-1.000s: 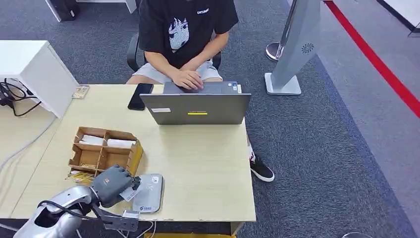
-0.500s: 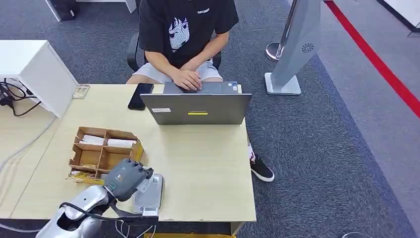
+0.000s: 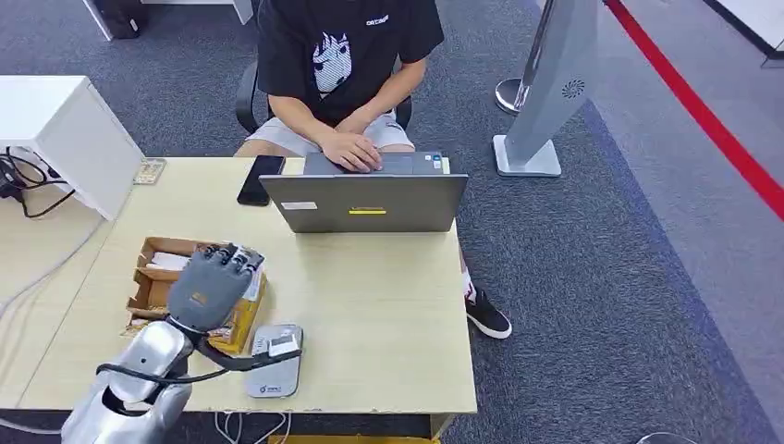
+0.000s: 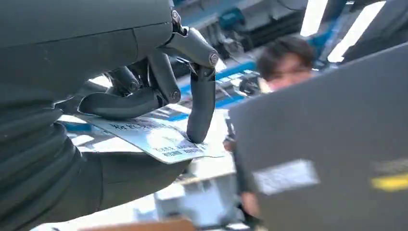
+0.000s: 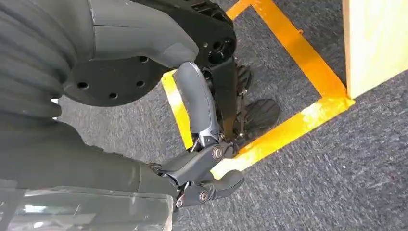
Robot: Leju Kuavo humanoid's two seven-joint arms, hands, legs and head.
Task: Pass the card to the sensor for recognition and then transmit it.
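The left hand (image 3: 214, 282) hangs above the worktop (image 3: 388, 305), over the near corner of the compartmented wooden box (image 3: 153, 277), with the card (image 4: 159, 139) pinched flat between its thumb and dark fingers (image 4: 199, 103); that flat, level hold looks meant to keep the card's face free for reading and easy for someone to take. The grey card sensor (image 3: 275, 363) lies on the worktop near the front edge, just beside the box and apart from the hand, so my guess is the reading step is done and the hand-over comes next. Across the worktop a person (image 3: 337, 55) sits behind an open laptop (image 3: 365, 199), a phone (image 3: 262, 178) beside it. From the head view the hand's back hides most of the card, and its printing is too blurred to read. The right hand (image 5: 202, 178) hangs by the floor, fingers curled in on nothing.
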